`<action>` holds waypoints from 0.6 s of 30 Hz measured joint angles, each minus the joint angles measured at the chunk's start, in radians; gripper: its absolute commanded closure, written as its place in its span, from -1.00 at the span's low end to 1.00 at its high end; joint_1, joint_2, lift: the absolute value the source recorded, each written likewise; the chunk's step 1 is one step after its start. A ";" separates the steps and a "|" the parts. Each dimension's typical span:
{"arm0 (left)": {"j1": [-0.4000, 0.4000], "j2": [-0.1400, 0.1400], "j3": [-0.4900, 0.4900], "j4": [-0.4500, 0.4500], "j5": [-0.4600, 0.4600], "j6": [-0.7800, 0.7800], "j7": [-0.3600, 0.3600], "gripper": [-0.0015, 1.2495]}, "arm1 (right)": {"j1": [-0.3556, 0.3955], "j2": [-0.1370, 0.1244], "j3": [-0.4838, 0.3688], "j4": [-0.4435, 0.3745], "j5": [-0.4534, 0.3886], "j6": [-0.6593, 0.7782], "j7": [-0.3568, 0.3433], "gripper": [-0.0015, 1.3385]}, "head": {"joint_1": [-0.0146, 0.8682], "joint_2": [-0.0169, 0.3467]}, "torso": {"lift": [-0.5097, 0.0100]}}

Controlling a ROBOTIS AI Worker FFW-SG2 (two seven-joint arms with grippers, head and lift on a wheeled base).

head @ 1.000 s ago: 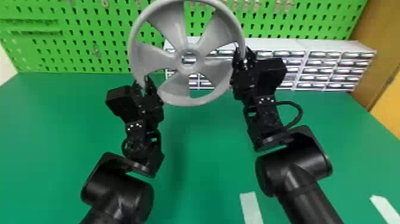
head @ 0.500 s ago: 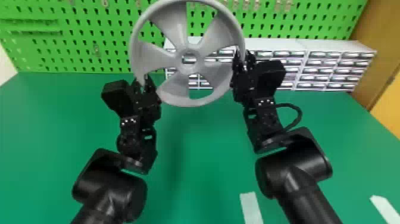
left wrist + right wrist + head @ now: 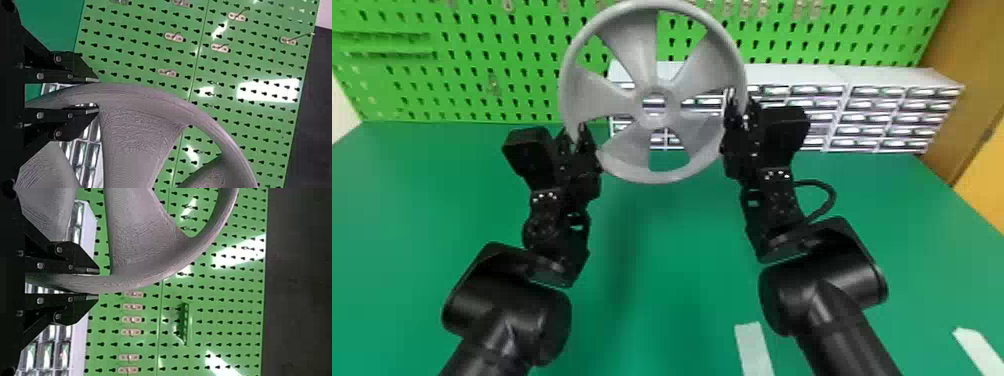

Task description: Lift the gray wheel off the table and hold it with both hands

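The gray wheel [image 3: 653, 107] is held up above the green table, its round face toward the head camera. At its lower left rim is my left gripper [image 3: 575, 140], and at its right rim my right gripper [image 3: 737, 107]. In the left wrist view the rim of the gray wheel [image 3: 137, 96] passes between the fingers of my left gripper [image 3: 96, 95], which are shut on it. The right wrist view has my right gripper [image 3: 96, 283] shut on the opposite part of the gray wheel [image 3: 145, 274].
Behind the wheel stand a green pegboard [image 3: 497, 70] with metal hooks and a white rack of small drawers [image 3: 847, 110]. The green table [image 3: 652, 250] bears white tape strips [image 3: 753, 345] near its front right.
The left arm has shifted and tilted slightly to the left, its gripper still at the rim. The wheel and the right arm have hardly moved.
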 measured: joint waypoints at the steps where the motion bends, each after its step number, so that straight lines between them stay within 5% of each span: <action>1: 0.000 0.000 0.002 -0.001 -0.001 0.005 -0.004 0.55 | 0.001 0.001 0.000 0.001 -0.003 0.005 -0.001 0.54 | 0.64 -0.82 | 0.59; 18: -0.007 -0.001 0.021 -0.012 -0.014 0.045 -0.046 0.55 | 0.005 -0.001 0.014 0.004 -0.011 0.032 -0.002 0.54 | 0.64 -0.82 | 0.59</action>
